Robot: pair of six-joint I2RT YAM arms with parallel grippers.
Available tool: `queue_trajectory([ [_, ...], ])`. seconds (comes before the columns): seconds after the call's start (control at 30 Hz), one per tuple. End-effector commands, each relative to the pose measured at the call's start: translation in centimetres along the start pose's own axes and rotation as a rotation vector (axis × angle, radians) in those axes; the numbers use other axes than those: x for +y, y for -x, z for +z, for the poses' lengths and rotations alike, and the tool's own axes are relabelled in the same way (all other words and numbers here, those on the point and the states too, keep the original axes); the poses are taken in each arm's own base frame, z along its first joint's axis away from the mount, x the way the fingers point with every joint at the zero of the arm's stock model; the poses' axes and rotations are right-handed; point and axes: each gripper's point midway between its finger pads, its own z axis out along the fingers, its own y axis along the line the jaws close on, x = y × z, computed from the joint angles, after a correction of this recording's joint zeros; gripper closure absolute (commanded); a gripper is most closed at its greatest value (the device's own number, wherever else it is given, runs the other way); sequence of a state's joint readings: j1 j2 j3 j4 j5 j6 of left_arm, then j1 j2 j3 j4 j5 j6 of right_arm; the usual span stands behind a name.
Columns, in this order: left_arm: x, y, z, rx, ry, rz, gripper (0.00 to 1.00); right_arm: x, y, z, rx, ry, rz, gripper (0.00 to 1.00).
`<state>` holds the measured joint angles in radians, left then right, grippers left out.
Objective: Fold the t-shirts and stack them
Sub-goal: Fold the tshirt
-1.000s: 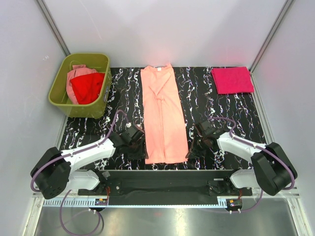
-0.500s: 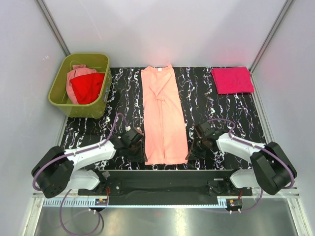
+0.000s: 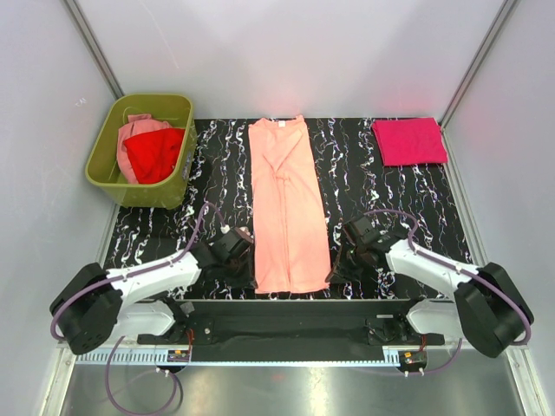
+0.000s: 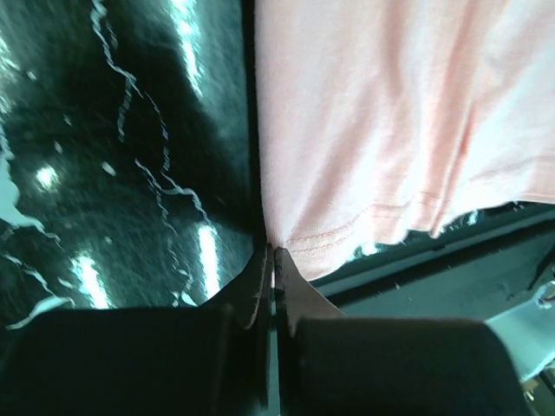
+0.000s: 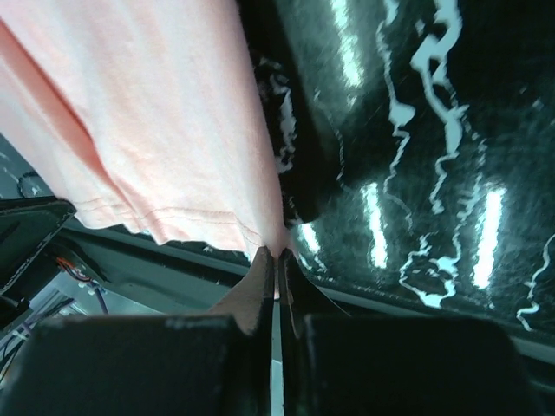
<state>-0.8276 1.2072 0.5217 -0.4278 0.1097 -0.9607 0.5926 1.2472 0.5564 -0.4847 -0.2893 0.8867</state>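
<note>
A salmon-peach t-shirt [image 3: 286, 199], folded lengthwise into a long strip, lies down the middle of the black marbled table. Its hem is at the near edge. My left gripper [image 3: 251, 275] is shut on the hem's near-left corner. In the left wrist view the cloth [image 4: 373, 130] runs into the pinched tips of that gripper [image 4: 270, 253]. My right gripper [image 3: 332, 274] is shut on the near-right hem corner. The right wrist view shows the cloth [image 5: 156, 113] caught between that gripper's tips [image 5: 279, 253]. A magenta-pink t-shirt [image 3: 409, 140] lies folded at the far right.
An olive-green bin [image 3: 143, 196] stands at the far left, holding a red t-shirt [image 3: 154, 154] and a dusty pink one [image 3: 137, 130]. The table's near edge and the black base rail [image 3: 286, 325] lie just on the near side of both grippers. White walls close in the sides and back.
The left gripper has shut on the hem's near-left corner and shifted slightly toward the near edge. The right gripper stays shut on its corner.
</note>
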Motion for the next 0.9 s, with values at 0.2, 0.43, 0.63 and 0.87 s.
queue_trajectory([
  [0.2, -2.4, -0.5, -1.5, 0.014, -0.051, 0.000, 1.00, 1.1, -0.9, -0.7, -0.021, 0.010, 0.002, 1.00],
  [0.43, -2.7, 3.1, -1.4, -0.032, -0.017, -0.003, 1.00, 2.8, 1.6, -1.5, -0.060, -0.060, -0.113, 1.00],
  [0.63, -2.6, 8.9, -2.5, -0.108, 0.002, -0.022, 1.00, 5.7, 5.8, -1.7, -0.132, -0.114, -0.234, 1.00],
  [0.87, -2.7, 15.9, -3.0, -0.172, 0.043, -0.016, 1.00, 9.6, 12.0, -1.7, -0.191, -0.125, -0.278, 1.00],
])
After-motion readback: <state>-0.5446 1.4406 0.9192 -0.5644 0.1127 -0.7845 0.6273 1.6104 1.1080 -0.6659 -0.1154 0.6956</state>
